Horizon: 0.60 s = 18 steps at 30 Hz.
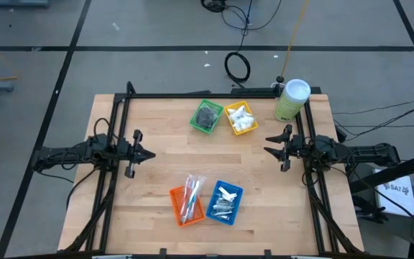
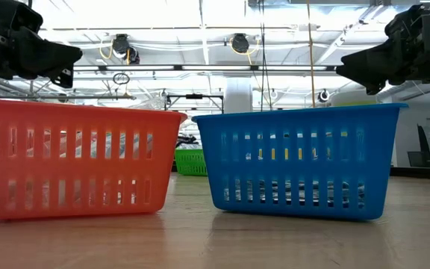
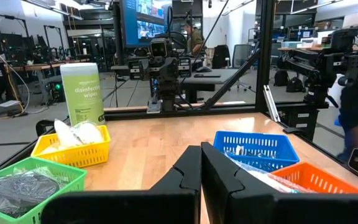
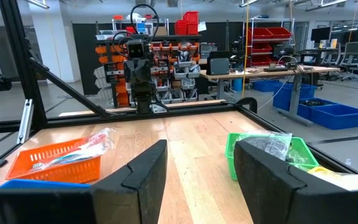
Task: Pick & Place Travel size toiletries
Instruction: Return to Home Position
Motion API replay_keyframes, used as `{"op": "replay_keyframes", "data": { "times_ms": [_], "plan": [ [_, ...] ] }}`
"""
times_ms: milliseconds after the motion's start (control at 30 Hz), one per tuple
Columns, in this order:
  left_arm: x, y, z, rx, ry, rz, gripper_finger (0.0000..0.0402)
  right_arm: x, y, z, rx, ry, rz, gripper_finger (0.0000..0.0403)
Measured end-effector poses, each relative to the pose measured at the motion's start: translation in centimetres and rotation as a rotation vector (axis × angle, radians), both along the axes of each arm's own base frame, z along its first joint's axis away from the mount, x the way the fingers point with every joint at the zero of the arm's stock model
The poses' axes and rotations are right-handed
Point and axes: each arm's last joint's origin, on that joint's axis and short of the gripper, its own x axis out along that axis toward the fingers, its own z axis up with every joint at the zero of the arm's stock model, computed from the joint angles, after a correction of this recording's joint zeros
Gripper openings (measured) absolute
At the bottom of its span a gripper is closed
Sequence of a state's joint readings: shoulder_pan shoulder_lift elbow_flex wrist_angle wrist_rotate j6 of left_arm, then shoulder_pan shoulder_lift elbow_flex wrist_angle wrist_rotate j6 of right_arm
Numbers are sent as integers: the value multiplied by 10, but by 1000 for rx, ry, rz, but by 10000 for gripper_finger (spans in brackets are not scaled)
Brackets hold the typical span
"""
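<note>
A: Left gripper (image 1: 152, 153)?
B: Fingers pressed together, holding nothing, above the table's (image 1: 157, 115) left side.
A: Right gripper (image 1: 267, 144)?
B: Fingers partly open, empty, above the right side.
A: Toiletries?
B: In trays. Discs (image 1: 207, 115) in the green tray (image 1: 195, 112), packets (image 1: 241, 119) in the yellow tray (image 1: 229, 120), sticks (image 1: 190, 198) in the orange tray (image 1: 175, 208), tubes (image 1: 223, 203) in the blue tray (image 1: 238, 206).

We record a wooden tabletop (image 1: 157, 133) carrying a green basket (image 1: 194, 120), yellow basket (image 1: 228, 110), orange basket (image 1: 174, 196), blue basket (image 1: 237, 193) and a corner wipes canister (image 1: 291, 99).
</note>
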<state>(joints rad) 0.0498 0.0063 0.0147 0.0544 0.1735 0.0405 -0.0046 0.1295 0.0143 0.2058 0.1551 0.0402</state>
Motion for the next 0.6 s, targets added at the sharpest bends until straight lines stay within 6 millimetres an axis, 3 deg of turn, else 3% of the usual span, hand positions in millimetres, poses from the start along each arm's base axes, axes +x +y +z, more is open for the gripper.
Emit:
{"op": "replay_keyframes", "data": {
  "times_ms": [600],
  "plan": [
    [0, 0, 0, 0, -1, 0, 1, 0, 0, 0, 0, 0, 0, 176]
  ]
}}
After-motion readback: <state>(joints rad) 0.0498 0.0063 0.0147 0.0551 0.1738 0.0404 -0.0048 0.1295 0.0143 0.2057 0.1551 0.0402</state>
